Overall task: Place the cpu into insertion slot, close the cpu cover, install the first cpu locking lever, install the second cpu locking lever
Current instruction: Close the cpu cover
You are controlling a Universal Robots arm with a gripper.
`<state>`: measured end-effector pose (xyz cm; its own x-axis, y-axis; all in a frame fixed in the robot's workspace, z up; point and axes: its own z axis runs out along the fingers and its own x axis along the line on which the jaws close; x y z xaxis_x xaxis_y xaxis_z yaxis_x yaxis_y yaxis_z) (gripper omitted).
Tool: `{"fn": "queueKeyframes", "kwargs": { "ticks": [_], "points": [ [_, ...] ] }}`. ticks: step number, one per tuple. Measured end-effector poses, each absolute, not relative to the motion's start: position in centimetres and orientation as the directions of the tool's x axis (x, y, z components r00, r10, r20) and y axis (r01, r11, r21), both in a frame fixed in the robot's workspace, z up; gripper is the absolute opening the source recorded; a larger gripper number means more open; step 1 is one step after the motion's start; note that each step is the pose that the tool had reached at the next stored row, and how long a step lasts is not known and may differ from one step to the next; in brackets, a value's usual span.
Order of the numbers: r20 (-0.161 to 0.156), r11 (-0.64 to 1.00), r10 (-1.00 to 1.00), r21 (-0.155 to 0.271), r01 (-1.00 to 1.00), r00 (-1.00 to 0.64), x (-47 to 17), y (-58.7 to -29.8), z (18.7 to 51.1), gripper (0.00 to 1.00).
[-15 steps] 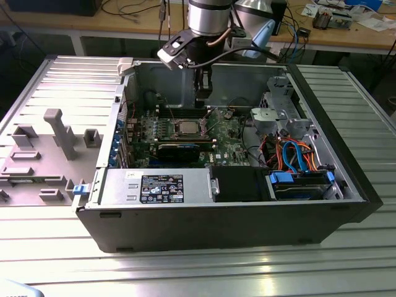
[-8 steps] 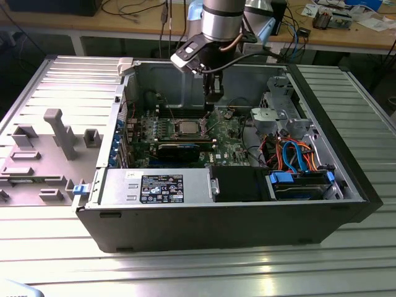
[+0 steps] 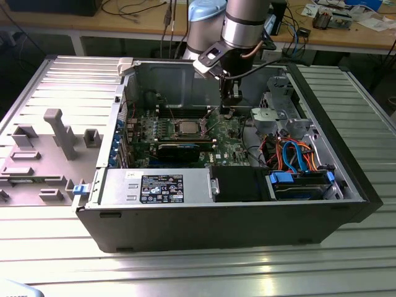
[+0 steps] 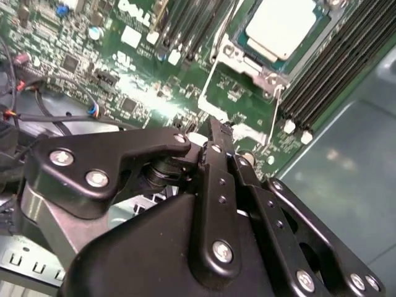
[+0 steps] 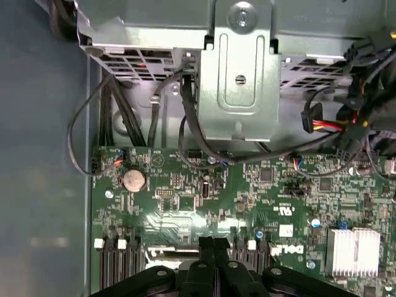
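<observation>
Pincer: black fingers pressed together with nothing between them; tips low over the green board, just beside the chip's socket; seen in both wrist views
Arm: reaches down into the open computer case from its far side
Chip: flat, silver-grey top up, lying in the socket; in the exterior view it sits near the middle of the board, on the exterior view's left of the pincer
Cover: thin silver frame with a cut-out middle, lying beside the chip and not over it; green board shows through its opening; it lies between chip and fingertips
Lever: thin wire beside the frame; whether it is hooked I cannot tell
Memory slots: long, black, running alongside the socket
Coin battery: round, on the board near the case wall
Drive cage: grey metal, beyond the board's edge, black cables looping under it
</observation>
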<state>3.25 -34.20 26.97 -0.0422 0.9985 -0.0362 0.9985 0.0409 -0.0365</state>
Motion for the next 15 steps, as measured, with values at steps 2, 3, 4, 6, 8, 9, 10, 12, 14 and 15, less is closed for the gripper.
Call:
{"fn": "queueKeyframes", "kwargs": {
  "ticks": [2, 3, 4, 6, 8, 9, 10, 12, 14, 15],
  "points": [
    [-0.025, 0.04, 0.999, -0.038, 0.998, -0.041, 3.8, -34.1, 26.8, 0.11],
    [-0.021, 0.04, 0.999, -0.039, 0.998, -0.041, 4.1, -34.0, 26.6, 0.11],
    [-0.02, 0.04, 0.999, -0.041, 0.998, -0.041, 4.4, -33.8, 26.3, 0.11],
    [-0.02, 0.04, 0.999, -0.043, 0.998, -0.041, 4.6, -33.4, 26.0, 0.11],
    [-0.02, 0.04, 0.999, -0.044, 0.998, -0.041, 4.6, -33.1, 25.6, 0.11],
    [-0.02, 0.04, 0.999, -0.044, 0.998, -0.041, 4.6, -33.1, 25.3, 0.11],
    [-0.02, 0.04, 0.999, -0.044, 0.998, -0.041, 4.5, -33.1, 25.2, 0.11],
    [-0.02, 0.04, 0.999, -0.044, 0.998, -0.041, 4.1, -33.1, 25.1, 0.11],
    [-0.021, 0.04, 0.999, -0.044, 0.998, -0.041, 3.5, -33.1, 25.1, 0.11],
    [-0.021, 0.04, 0.999, -0.044, 0.998, -0.041, 3.2, -33.1, 25.1, 0.11]
  ]
}}
